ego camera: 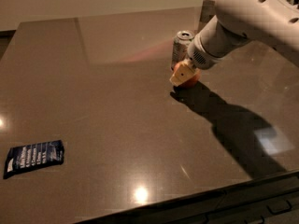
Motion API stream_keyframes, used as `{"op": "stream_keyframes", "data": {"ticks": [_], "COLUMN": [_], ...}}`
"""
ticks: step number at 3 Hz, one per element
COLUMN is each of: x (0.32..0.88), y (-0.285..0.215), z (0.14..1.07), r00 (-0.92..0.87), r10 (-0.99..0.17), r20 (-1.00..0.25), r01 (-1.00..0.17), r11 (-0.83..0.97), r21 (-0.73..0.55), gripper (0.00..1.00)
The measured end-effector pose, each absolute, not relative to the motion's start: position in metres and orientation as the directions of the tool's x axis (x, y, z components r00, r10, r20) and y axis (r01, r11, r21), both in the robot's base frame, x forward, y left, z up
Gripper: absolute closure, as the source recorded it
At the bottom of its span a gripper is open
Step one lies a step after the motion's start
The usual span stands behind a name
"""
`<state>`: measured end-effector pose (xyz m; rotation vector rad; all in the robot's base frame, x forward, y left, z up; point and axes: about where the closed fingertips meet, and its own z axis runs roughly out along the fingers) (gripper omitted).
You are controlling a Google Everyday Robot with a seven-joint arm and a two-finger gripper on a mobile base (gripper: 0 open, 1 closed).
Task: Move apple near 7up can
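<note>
**Camera view.**
- Gripper (184, 76): upper right of centre, low over the table, pinching the apple (192, 81), which shows orange behind a cream finger (179, 73).
- Can (181, 45): upright, just above and slightly left of the apple in the frame. Very near; contact cannot be told.
- Judgement: placement looks nearly done, with only setting down and release left.
- Table (117, 106): dark, glossy, spotted with lamp glare.
- Blue packet (33, 157): lower left, well apart.
- Wall (93, 1): pale, along the top.
</note>
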<state>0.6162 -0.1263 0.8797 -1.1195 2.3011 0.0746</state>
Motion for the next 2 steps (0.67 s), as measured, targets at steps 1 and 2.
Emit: {"op": "stream_keyframes", "data": {"ticks": [1,2], "x": [0.635,0.644], "y": [-0.134,-0.145], "z": [0.870,0.861], "r00": [-0.485,-0.490], "r10": [-0.721,-0.736], "r20": [-0.495,-0.467], "r01": [-0.755,-0.772], "r11": [0.631,0.615], "r21": [-0.179,-0.159], "gripper": [0.82,0.51]}}
